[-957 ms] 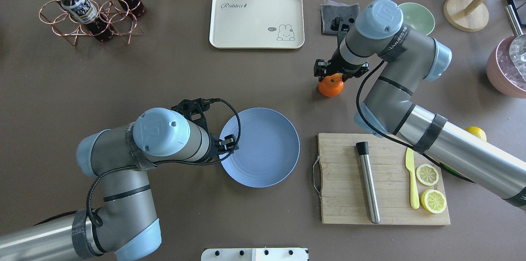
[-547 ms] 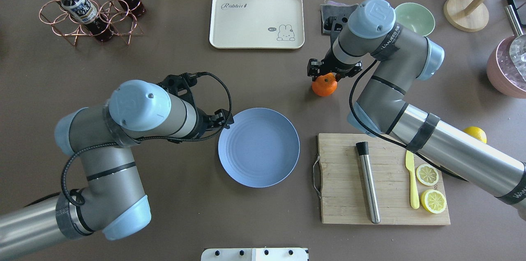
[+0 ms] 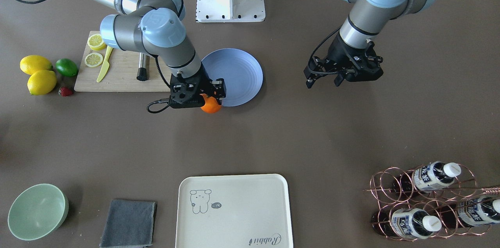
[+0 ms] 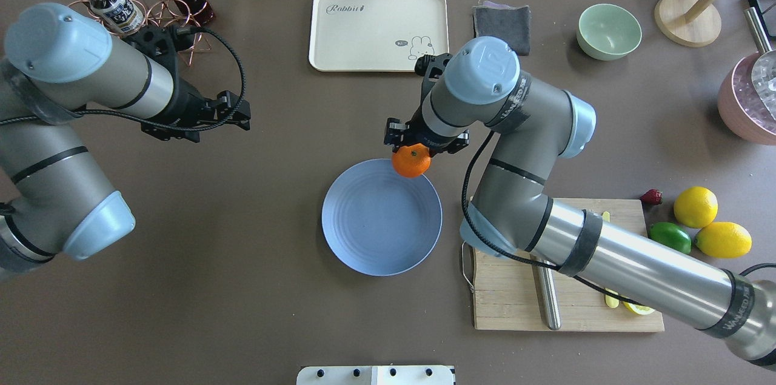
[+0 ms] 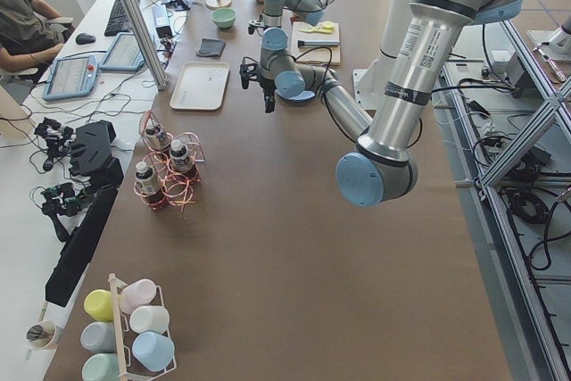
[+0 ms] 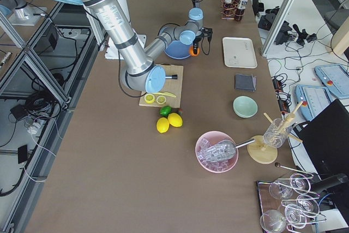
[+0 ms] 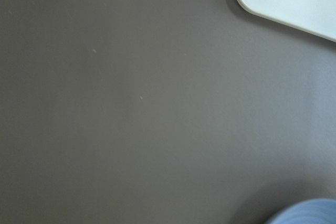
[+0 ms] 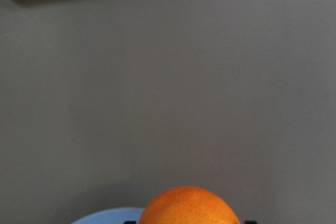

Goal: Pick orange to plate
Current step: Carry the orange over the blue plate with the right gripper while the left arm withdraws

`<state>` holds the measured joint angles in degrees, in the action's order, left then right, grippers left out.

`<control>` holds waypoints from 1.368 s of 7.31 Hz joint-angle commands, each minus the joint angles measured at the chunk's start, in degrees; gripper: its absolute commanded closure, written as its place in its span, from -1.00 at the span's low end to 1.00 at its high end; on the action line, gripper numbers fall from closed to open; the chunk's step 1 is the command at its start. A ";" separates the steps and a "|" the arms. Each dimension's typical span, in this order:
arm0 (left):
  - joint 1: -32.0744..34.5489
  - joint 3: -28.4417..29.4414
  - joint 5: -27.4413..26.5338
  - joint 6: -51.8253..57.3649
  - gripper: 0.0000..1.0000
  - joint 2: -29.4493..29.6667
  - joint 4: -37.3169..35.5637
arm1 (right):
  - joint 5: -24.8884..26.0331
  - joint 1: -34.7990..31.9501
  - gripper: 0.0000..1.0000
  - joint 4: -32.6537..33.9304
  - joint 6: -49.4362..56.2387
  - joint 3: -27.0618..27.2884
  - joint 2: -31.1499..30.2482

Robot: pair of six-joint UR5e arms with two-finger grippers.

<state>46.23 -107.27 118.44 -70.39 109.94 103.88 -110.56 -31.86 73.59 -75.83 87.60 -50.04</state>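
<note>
Right gripper [image 4: 421, 145] is pinching the orange [image 4: 411, 162], one finger on each side of it. In the overhead view the orange sits right over the rim of the periwinkle-blue plate [image 4: 376, 233], on the edge of the plate farthest from the robot. From the front-facing view it looks like it's just at that rim, half on and half off. Can't really tell whether it's touching the plate or hanging a bit above it. The right wrist cam only catches the top of the orange with a sliver of blue plate under it.

Left gripper [image 4: 233, 113] is well away from the plate, hovering over bare table [image 4: 242, 312] with nothing in it. Honestly can't tell if its fingers are spread or pressed together.

Other stuff around the plate: a cream tray with a cartoon animal drawing [image 4: 378, 30] beyond it, a wooden cutting board [image 4: 509, 306] just beside it on the robot's right, and two lemons [image 4: 695, 206] and a lime [image 4: 670, 237] past the board. A copper bottle rack [image 4: 130, 15] is far off from the plate, out past the left gripper.
</note>
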 commanded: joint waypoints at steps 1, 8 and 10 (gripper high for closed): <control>5.17 0.13 4.24 7.09 -0.93 -3.40 0.10 | 5.00 6.97 1.00 1.82 -4.06 0.73 2.23; 5.80 0.75 4.25 7.99 -0.93 -3.94 0.45 | 5.53 7.78 -0.97 7.97 -3.36 3.98 0.82; 6.32 0.92 4.17 10.34 -0.93 -3.94 0.01 | 5.27 7.26 -1.00 8.23 -3.27 5.55 -0.31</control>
<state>52.21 -106.43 122.68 -61.81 105.99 104.22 -105.08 -24.20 81.60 -79.13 92.03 -49.56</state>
